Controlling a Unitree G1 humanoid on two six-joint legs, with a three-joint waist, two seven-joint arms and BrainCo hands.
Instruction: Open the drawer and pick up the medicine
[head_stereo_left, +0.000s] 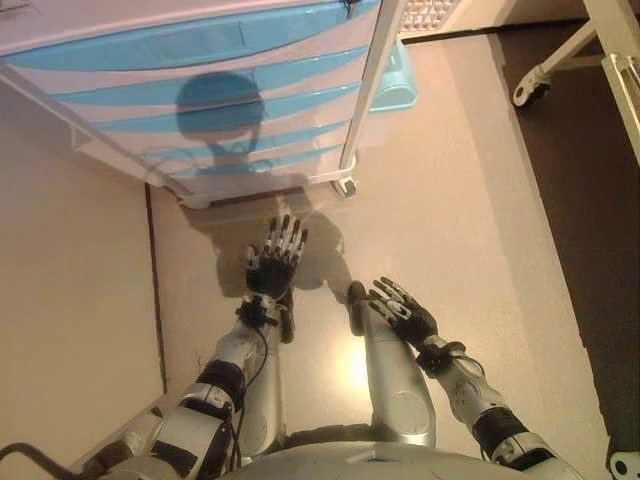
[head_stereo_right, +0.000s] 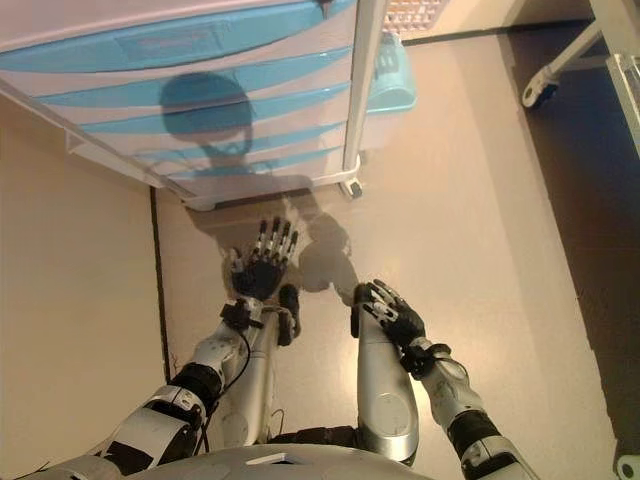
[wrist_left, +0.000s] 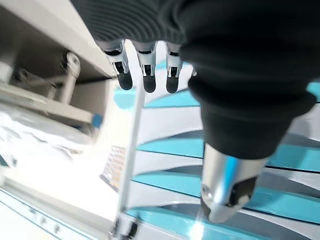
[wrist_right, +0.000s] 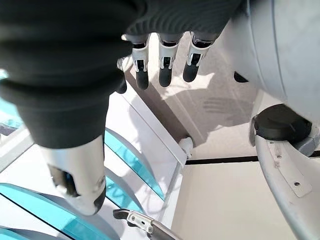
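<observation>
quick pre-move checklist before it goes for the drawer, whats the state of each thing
1. Drawers closed: the drawer unit shows its blue-fronted drawers all shut; none open yet. Ok.
2. Left hand free: fingers straight, holding nothing. Ok.
3. Right hand free: fingers relaxed, holding nothing. Ok.
4. Contact with a drawer: both hands hang short of the fronts, over the floor. Not ok.
5. Medicine located: not in any view. Cannot tell.
6. Which drawer to open: nothing shows it. Cannot tell.

Silver-grey arms are banded in black; each hand (head_stereo_left: 272, 268) (head_stereo_left: 408, 316) is clad in dark ribbed covers, with dark-tipped silver fingers (wrist_left: 145, 67).
</observation>
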